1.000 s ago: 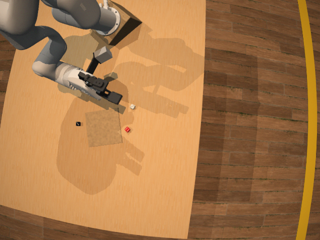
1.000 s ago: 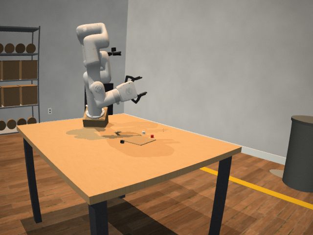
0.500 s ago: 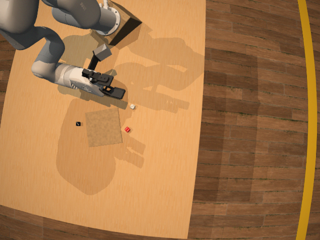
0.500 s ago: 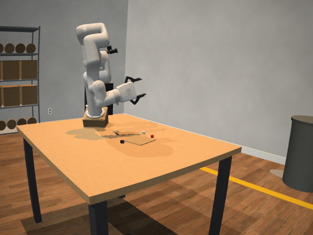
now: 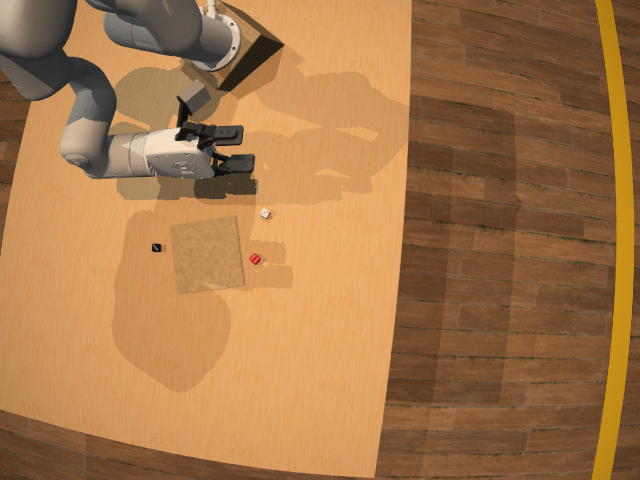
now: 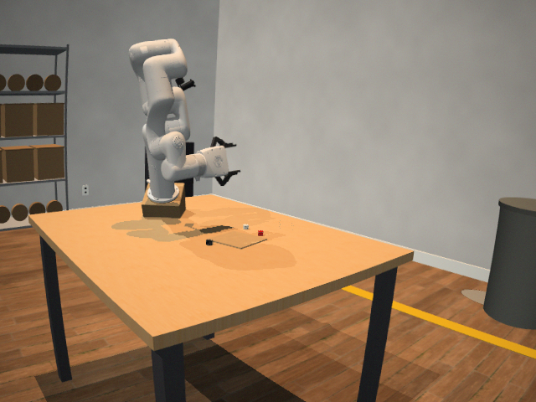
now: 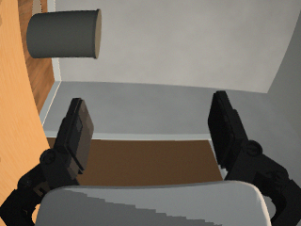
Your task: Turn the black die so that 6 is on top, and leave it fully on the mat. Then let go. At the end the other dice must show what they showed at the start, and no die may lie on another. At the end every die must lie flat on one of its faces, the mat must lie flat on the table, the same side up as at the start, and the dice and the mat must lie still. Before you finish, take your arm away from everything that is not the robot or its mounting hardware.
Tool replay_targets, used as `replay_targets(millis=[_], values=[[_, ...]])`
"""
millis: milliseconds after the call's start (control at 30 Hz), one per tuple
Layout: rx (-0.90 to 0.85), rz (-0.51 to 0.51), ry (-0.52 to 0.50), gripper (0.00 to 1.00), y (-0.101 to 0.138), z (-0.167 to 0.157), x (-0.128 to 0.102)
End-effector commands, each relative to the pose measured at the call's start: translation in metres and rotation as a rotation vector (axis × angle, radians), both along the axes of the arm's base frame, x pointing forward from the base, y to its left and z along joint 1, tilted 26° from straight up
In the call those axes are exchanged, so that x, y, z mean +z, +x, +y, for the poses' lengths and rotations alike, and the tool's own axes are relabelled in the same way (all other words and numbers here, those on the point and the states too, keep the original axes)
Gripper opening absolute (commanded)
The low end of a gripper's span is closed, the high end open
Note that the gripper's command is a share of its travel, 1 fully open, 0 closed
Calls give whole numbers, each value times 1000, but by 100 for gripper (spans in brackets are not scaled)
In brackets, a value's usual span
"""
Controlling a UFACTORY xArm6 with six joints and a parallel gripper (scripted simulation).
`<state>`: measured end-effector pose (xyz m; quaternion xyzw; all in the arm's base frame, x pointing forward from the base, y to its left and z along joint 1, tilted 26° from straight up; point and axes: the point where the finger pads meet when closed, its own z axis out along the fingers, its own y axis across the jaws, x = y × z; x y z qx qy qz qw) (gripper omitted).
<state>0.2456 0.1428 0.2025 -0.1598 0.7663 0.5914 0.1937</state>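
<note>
The black die [image 5: 156,248] lies on the table just left of the brown mat [image 5: 207,253], off the mat; it also shows in the exterior view [image 6: 208,242], beside the mat [image 6: 239,238]. My gripper [image 5: 245,149] [image 6: 231,159] is open and empty, held high above the table and pointing sideways, well behind the mat. In the wrist view the open fingers frame only the wall and floor. The pips on top of the black die are too small to read.
A white die [image 5: 265,213] lies on the table behind the mat's right corner. A red die [image 5: 254,258] lies just right of the mat. The arm's wooden base block [image 6: 162,206] stands at the back. A grey bin [image 6: 512,261] stands on the floor to the right.
</note>
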Motion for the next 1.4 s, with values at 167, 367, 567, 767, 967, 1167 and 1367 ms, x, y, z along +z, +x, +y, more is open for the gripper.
replay_targets(millis=[167, 367, 567, 767, 967, 1167, 1367], values=[[122, 6, -201, 100, -18, -16, -29], [215, -10, -379, 100, -26, -40, -50], [287, -35, -527, 100, -28, -64, -63], [350, -67, -665, 100, -25, -89, -71], [408, -107, -799, 100, -19, -114, -75], [464, -156, -938, 100, -8, -141, -74], [516, -212, -1070, 100, 5, -166, -68]])
